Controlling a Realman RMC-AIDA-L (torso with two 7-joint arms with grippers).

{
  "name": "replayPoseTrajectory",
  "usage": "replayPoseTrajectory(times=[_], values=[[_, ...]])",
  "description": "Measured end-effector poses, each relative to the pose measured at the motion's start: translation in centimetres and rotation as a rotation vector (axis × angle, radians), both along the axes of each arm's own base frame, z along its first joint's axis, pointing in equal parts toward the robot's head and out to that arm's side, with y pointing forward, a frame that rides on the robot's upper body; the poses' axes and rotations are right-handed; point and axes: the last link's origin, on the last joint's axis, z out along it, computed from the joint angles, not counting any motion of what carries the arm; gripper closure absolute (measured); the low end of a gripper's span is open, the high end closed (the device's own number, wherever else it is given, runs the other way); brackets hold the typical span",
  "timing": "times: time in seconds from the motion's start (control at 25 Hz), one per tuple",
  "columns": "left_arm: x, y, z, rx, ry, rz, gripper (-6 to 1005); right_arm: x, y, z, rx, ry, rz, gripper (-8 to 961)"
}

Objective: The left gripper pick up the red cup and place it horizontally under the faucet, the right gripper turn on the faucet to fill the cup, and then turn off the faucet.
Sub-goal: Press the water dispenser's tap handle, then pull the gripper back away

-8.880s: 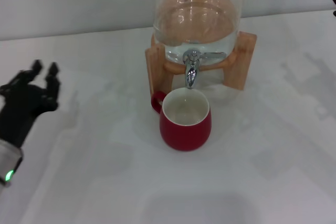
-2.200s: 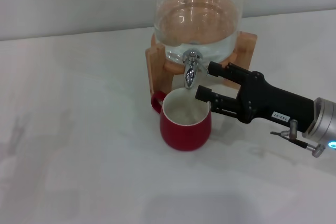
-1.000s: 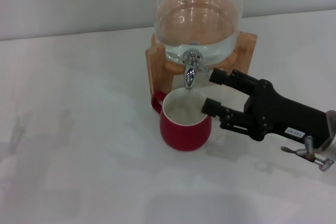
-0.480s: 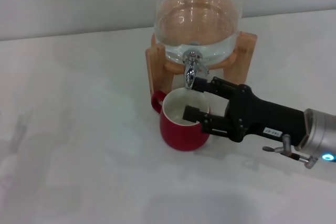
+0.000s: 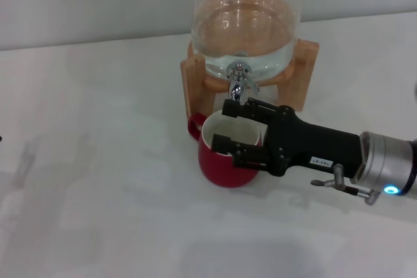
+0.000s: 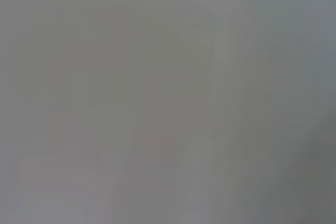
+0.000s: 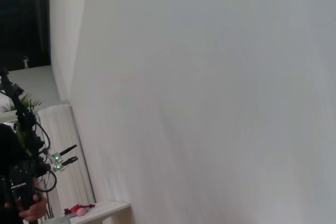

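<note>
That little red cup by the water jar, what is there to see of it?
The red cup is a squat, rounded, glossy mug, ceramic by its look, dark red outside and cream-white inside, with a small red loop handle toward the robot's left. It stands upright on the white table, directly below the faucet. The right gripper, open, reaches across its rim, hiding part of the inside; whether it touches the cup or how full it is cannot be told.

Your left wrist view is a featureless grey blur, the glass dispenser [image 5: 244, 24] is cut off at the head view's top, and the right gripper [image 5: 223, 125] hides part of the red cup [image 5: 225, 164].
</note>
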Motion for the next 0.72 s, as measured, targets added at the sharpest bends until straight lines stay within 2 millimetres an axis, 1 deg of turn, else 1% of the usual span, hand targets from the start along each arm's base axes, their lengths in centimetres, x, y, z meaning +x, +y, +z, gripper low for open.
replayPoseTrajectory(times=[0.4, 0.72], values=[[0.05, 0.06, 0.00, 0.000, 0.000, -0.002, 122, -0.37, 0.61, -0.38, 0.001, -0.019, -0.001, 173], [0.05, 0.05, 0.00, 0.000, -0.001, -0.002, 122, -0.35, 0.94, -0.10, 0.017, -0.012, -0.014, 173]])
